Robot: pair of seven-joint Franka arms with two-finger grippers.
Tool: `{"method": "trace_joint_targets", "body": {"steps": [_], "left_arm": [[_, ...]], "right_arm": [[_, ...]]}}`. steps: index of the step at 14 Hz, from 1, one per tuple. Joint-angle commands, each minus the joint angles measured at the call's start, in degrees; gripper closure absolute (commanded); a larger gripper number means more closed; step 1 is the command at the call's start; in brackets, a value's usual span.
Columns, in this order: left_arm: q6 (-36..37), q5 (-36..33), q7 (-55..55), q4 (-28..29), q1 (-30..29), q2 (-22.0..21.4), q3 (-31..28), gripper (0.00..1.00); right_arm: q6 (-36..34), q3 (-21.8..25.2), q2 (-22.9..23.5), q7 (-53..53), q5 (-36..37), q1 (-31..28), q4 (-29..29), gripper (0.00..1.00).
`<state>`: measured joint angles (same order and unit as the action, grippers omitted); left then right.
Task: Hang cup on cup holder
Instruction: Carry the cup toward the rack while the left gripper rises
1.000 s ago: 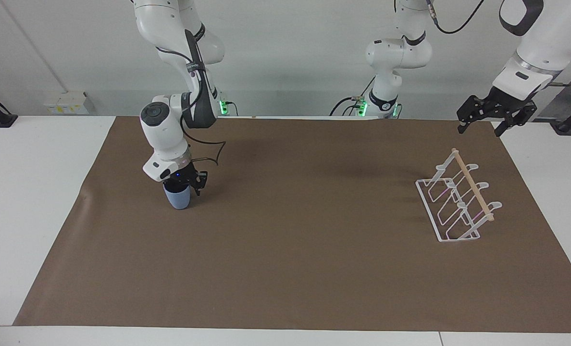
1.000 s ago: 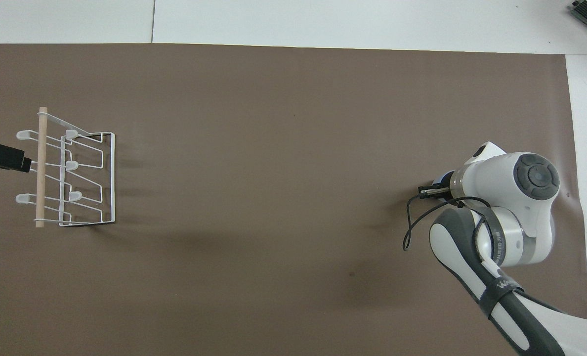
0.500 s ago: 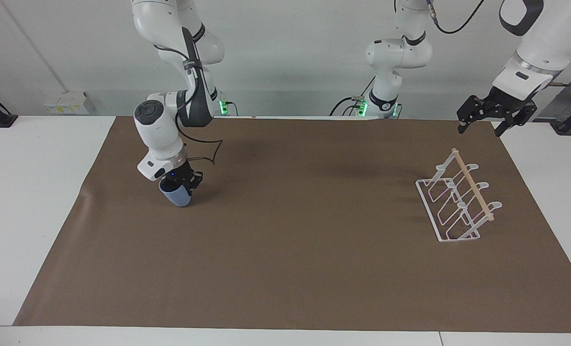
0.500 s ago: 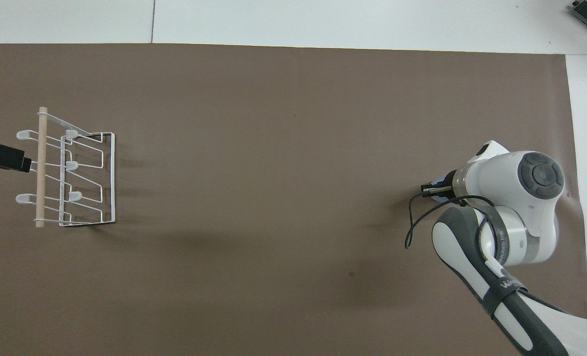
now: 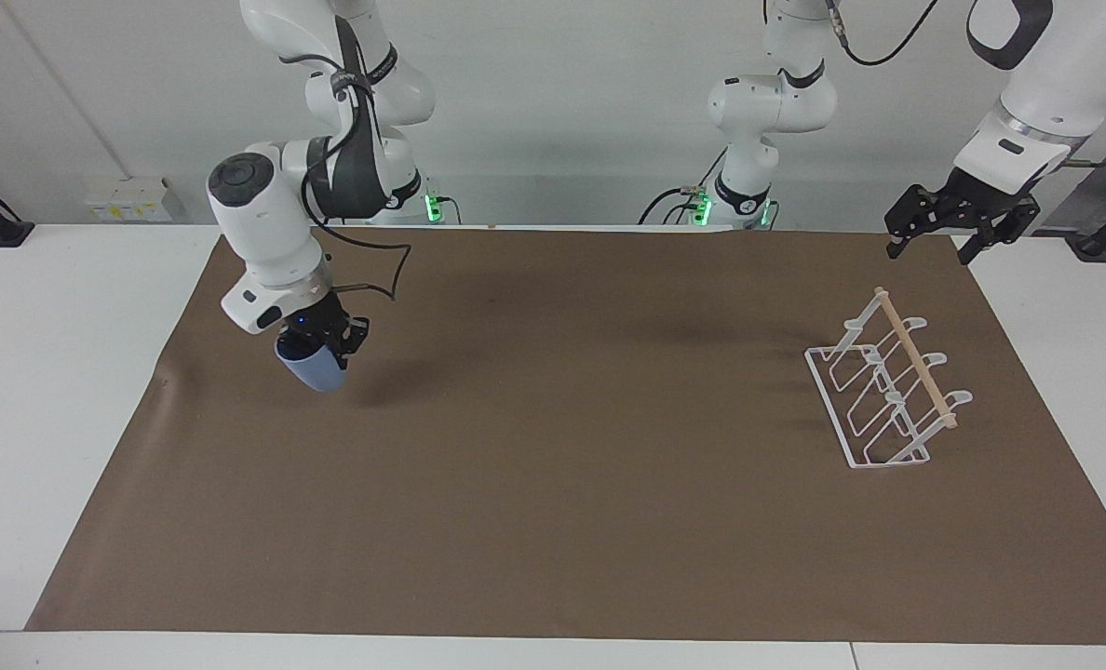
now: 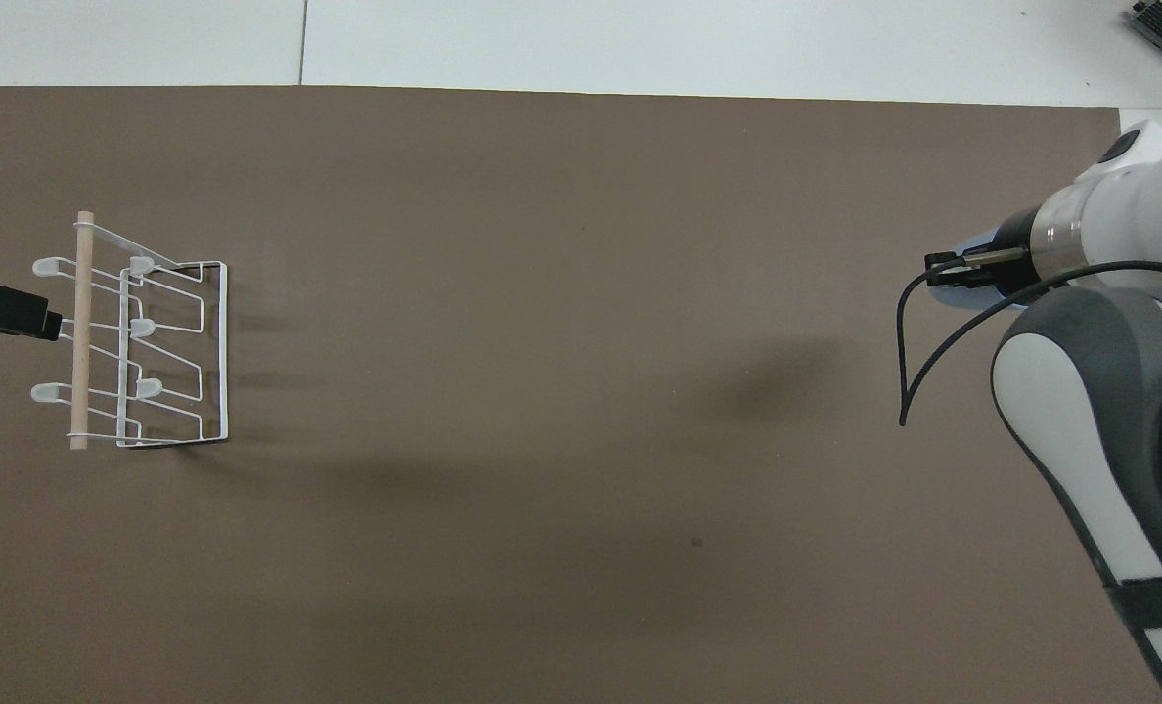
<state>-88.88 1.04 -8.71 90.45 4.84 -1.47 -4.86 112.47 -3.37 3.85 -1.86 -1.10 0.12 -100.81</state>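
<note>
So the right end effector [image 5: 325,342] is up in the air over the brown paper mat [image 5: 553,484] at the right arm's end of the surface, and it's clamped onto the small light blue plastic cup [image 5: 311,369], no handle on it, slightly tapered. The cup is tilted, hanging clear of the mat, and you can see its shadow on the paper just beside it. From overhead only a sliver of the cup [image 6: 972,238] peeks out past the wrist, with the black fingers [image 6: 953,271] sticking out and a loose black cable [image 6: 909,342] looping off the arm. Way over at the left arm's end sits the white wire cup holder [image 5: 883,391] with its slanted looped prongs and the light wooden dowel [image 5: 914,356] running along the top. It's standing on the mat with nothing hung on it, well apart from the cup. The left end effector [image 5: 930,244] hangs in the air over the mat's edge, on the dowel side of the holder, and its black fingers are spread apart with nothing between them. That arm is just waiting. In the overhead view its tip [image 6: 4,309] pokes in from the edge, over the holder's dowel side. Under the mat is a white surface [image 5: 50,372].
</note>
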Motion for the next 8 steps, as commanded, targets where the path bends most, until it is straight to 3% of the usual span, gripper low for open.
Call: {"method": "trace_joint_targets", "body": {"steps": [1,4,8], "left_arm": [[-0.42,-1.13,-0.34,1.31,0.52,-0.99,-0.23,0.0],[-0.51,-1.13,-0.6,1.4,0.52,-0.99,-0.32,0.0],[-1.04,-1.04,-0.6,1.4,0.61,-0.9,-0.23,0.0]], "right_arm": [[-5.66,-0.76,0.29,-1.38,-0.84,-0.3,4.38,1.0],[-9.62,-0.76,-1.46,-7.44,-2.84,-0.21,4.84,1.0],[-17.61,-0.15,-2.7,-11.5,-17.49,-1.17,4.75,1.0]]}}
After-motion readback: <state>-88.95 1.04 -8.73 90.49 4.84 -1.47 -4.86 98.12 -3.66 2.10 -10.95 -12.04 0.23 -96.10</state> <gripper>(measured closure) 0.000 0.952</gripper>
